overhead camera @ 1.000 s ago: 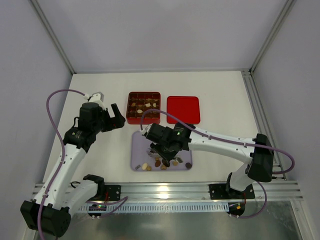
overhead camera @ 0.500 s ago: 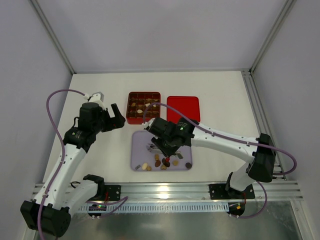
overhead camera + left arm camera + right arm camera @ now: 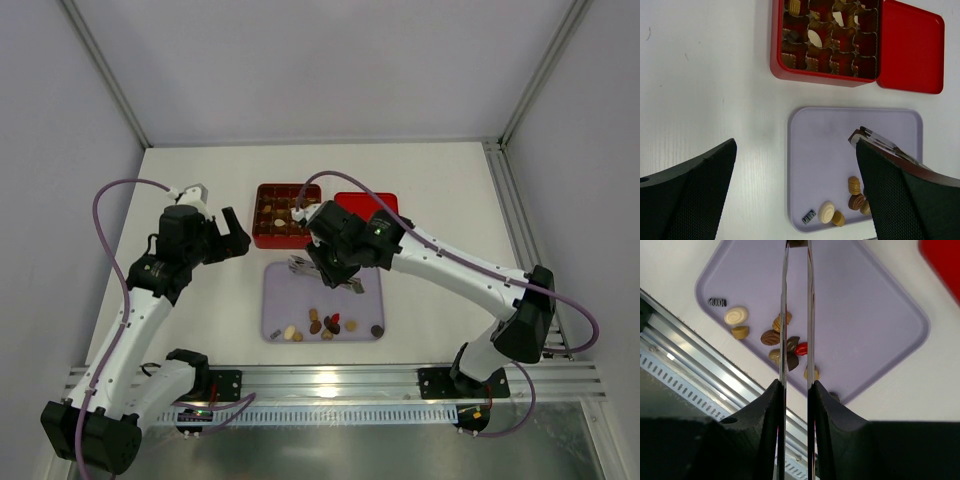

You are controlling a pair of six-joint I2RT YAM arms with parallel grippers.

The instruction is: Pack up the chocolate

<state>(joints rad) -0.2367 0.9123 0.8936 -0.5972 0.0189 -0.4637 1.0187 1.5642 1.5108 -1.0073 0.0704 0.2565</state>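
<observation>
Right fingers (image 3: pixel 784 315) hold metal tongs pinching a dark chocolate (image 3: pixel 857 137) above the tray (image 3: pixel 290 300), mid-carry I judge; next, a free cell in the red box (image 3: pixel 270 241); left fingers (image 3: pixel 690 195) gape empty.

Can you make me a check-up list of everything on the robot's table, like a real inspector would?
Surface: white table, no spills seen.
Job's things: loose chocolates along the near edge of the lilac tray; red box partly filled, some cups empty.
Clutter: red lid beside the box; nothing else seen.
Grippers: left gripper open and empty, left of the tray; right gripper above the tray, holding metal tongs apparently pinching a brown piece.
Cables: purple cables loop off both arms.
Surroundings: pale walls; metal rail at the near edge.
</observation>
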